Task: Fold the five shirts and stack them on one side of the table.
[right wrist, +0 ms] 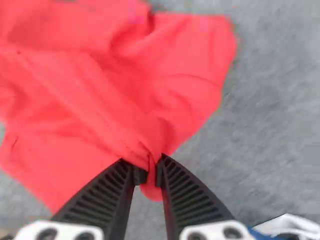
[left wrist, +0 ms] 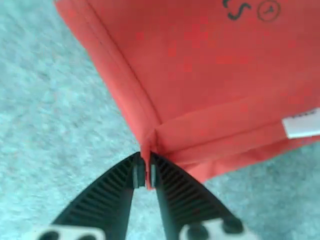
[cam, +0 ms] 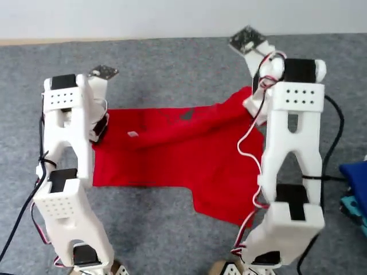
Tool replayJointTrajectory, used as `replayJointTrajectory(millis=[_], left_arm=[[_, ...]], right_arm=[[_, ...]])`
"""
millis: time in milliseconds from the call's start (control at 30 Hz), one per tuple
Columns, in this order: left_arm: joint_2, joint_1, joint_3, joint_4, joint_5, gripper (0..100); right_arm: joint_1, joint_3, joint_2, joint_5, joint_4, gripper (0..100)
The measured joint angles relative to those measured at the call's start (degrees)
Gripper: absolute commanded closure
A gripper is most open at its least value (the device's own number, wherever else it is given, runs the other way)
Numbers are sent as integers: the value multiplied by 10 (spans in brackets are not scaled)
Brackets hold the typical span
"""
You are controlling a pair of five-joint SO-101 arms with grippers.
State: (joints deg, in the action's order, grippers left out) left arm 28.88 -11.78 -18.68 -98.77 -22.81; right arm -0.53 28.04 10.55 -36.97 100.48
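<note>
A red shirt lies spread across the grey table between the two arms, partly folded over itself. My left gripper is shut on a corner of the red shirt, pinching the hem where two seams meet; a white label sticks out from the fold. In the high view this arm stands at the shirt's left edge. My right gripper is shut on a bunched fold of the red shirt, at the cloth's far right corner.
The table is covered in grey carpet-like cloth. Blue and teal fabric lies at the right edge of the table, a bit of it also beside the right gripper. Cables run along both arms.
</note>
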Motion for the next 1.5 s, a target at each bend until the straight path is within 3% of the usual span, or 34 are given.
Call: replayJointTrajectory(millis=[733, 1100, 1267, 1500], left_arm=[[-1, -3, 63, 0, -39, 998], [-1, -3, 107, 7, -39, 988], [-3, -4, 107, 7, -39, 873], [-42, -19, 76, 3, -47, 852]], right_arm=[[8, -443, -220, -94, -4, 989], [8, -520, -246, -98, -40, 986], [8, -520, -248, -124, -35, 854], [10, -488, -296, -128, -3, 761]])
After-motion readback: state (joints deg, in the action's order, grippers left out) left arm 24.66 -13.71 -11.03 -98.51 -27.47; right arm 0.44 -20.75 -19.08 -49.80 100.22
